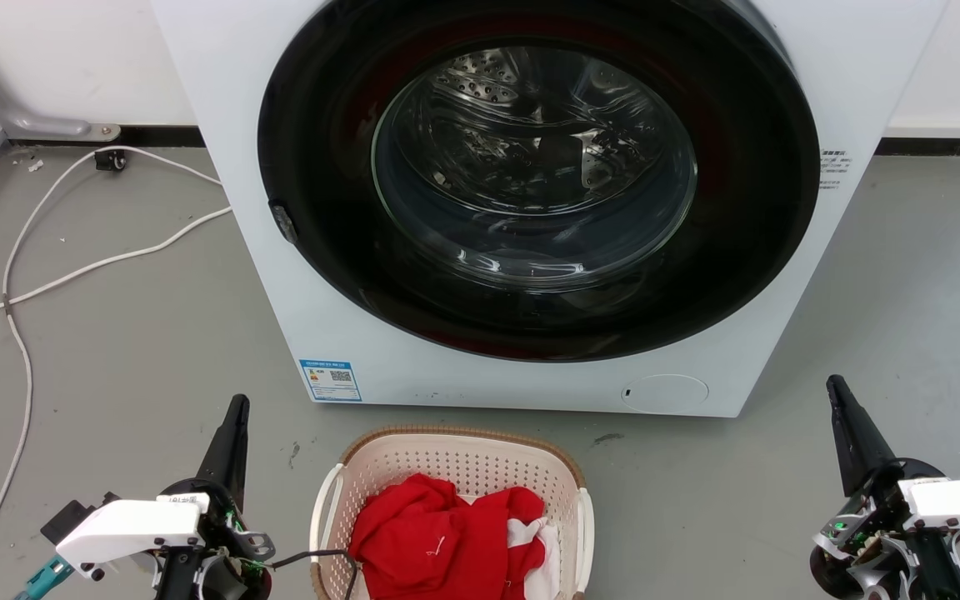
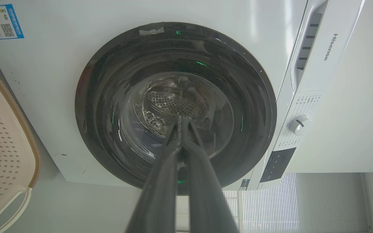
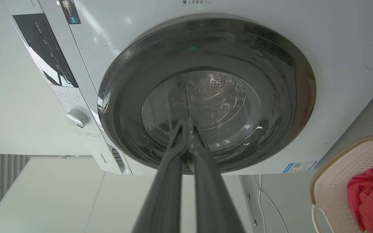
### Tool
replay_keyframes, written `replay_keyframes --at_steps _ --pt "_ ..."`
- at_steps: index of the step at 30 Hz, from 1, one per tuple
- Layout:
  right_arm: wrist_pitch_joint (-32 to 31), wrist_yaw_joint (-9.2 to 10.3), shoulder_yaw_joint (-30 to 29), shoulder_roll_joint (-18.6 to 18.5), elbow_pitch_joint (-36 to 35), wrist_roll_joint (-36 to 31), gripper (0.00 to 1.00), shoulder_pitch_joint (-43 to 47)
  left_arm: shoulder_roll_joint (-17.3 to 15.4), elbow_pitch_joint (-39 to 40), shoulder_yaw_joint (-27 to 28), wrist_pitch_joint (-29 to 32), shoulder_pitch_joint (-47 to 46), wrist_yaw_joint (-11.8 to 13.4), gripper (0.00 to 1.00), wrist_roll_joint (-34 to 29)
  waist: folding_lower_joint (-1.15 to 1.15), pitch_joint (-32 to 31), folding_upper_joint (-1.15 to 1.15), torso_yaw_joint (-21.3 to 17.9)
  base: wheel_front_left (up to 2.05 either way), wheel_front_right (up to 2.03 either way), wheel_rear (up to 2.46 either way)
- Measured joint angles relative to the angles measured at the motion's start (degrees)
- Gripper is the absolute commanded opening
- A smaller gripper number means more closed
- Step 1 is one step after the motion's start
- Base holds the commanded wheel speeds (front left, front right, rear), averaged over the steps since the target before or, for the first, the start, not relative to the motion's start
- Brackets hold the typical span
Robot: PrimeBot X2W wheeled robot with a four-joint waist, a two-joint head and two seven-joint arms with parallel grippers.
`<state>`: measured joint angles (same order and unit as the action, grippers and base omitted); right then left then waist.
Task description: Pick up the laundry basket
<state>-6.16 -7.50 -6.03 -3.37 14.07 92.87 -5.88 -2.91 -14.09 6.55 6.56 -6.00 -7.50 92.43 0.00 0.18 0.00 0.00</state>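
Both clenched, both empty. My left pincer [image 1: 238, 403] has its fingers pressed together tip to tip, aimed at the washing machine [image 1: 322, 333] door. My right pincer [image 1: 835, 385] is the same: fingers together, nothing between them. The laundry basket [image 1: 455, 467] sits on the floor between the two, nearer the left pincer, well apart from the right, touching neither. Red clothes [image 1: 438, 533] are heaped inside it. A white cable [image 1: 72, 271] lies on the floor to the outer side of the left pincer.
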Motion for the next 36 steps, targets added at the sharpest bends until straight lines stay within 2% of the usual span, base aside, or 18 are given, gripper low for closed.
replay_keyframes --at_steps 15,16,25,36 --pt "-0.03 0.0 -0.1 0.07 0.0 -0.08 0.0 -0.01 0.0 0.0 0.03 0.0 0.0 0.0 0.0 0.0 0.0 0.0 0.0 0.0 0.0 0.0 0.0" --pt "-0.12 0.0 -0.09 0.07 0.09 -0.08 1.0 0.04 0.01 -0.11 -0.01 -0.01 0.03 0.01 1.0 0.0 0.0 0.0 0.0 0.0 0.0 0.0 0.0" --pt "0.97 0.02 0.09 0.35 2.59 -1.04 1.0 2.96 0.33 -2.3 -0.63 -1.12 2.75 0.03 1.0 -0.92 0.0 0.04 0.0 0.0 0.0 0.0 0.0" --pt "3.92 0.02 0.79 0.37 -1.12 -14.45 1.0 3.33 0.31 1.03 -0.49 -4.1 2.74 0.69 1.0 -12.01 0.0 0.26 0.0 -0.06 0.0 0.0 0.0"
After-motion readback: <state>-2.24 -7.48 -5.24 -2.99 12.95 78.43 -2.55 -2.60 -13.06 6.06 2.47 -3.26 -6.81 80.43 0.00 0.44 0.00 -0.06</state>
